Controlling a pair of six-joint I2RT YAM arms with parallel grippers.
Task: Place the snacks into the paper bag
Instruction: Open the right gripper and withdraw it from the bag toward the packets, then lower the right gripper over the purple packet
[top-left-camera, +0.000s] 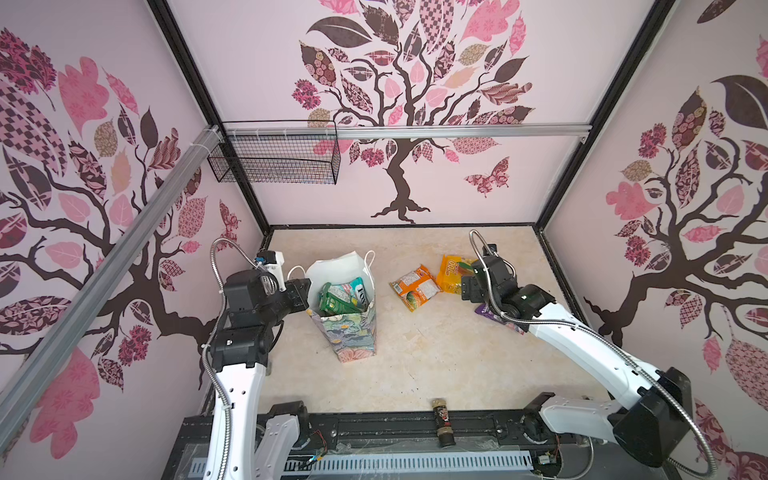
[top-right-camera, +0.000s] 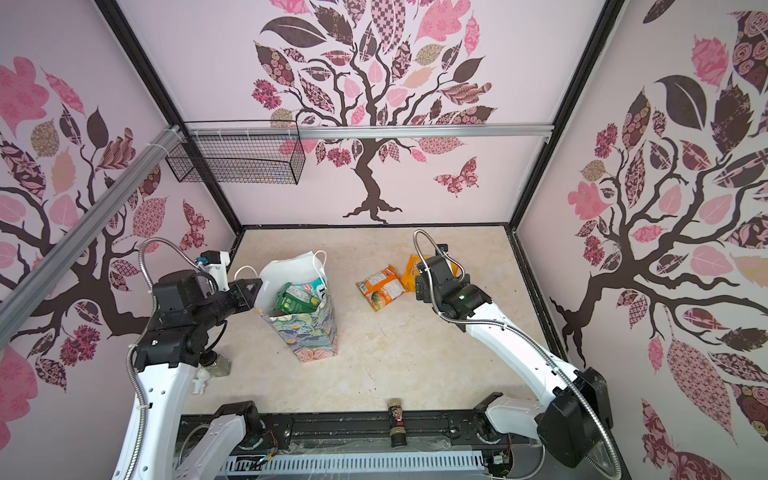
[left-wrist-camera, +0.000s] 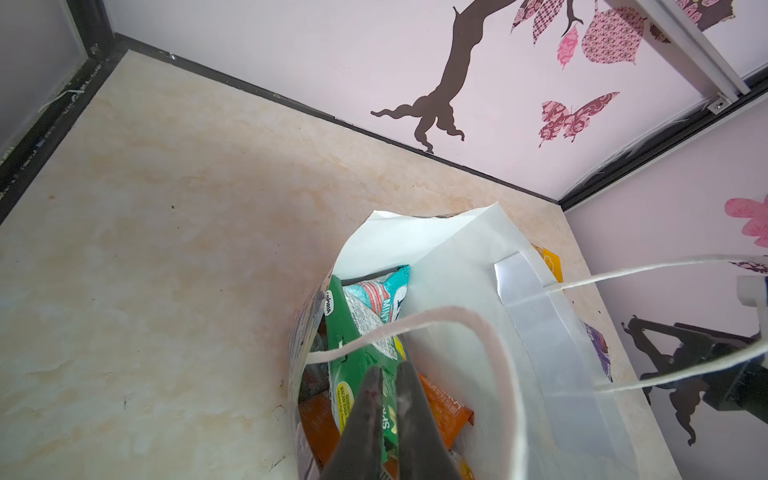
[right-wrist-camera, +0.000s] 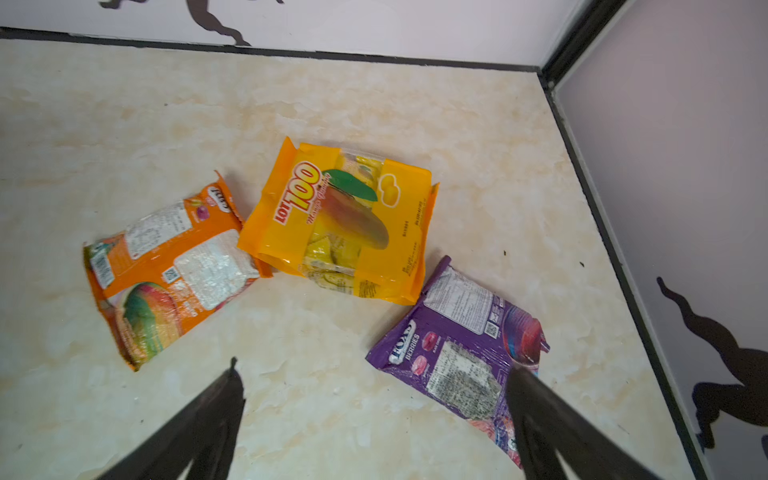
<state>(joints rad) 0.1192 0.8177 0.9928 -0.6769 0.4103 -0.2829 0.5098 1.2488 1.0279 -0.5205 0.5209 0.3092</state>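
Hovering left gripper (left-wrist-camera: 388, 368), jaws together, at the rim of the tall floral-print paper bag (top-left-camera: 353, 336) standing left of centre; hanging right gripper (right-wrist-camera: 374, 365), jaws wide apart, over glossy purple plastic packet (right-wrist-camera: 457, 345) lying at right.

Paper bag (top-left-camera: 353, 334) pastel floral; orange packet (right-wrist-camera: 166, 270), yellow packet (right-wrist-camera: 399, 232), purple packet (right-wrist-camera: 457, 345).

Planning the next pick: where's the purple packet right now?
The purple packet lies on the right side of the table by the right wall, beside the yellow LOT 100 packet, mostly hidden under the right arm in a top view.
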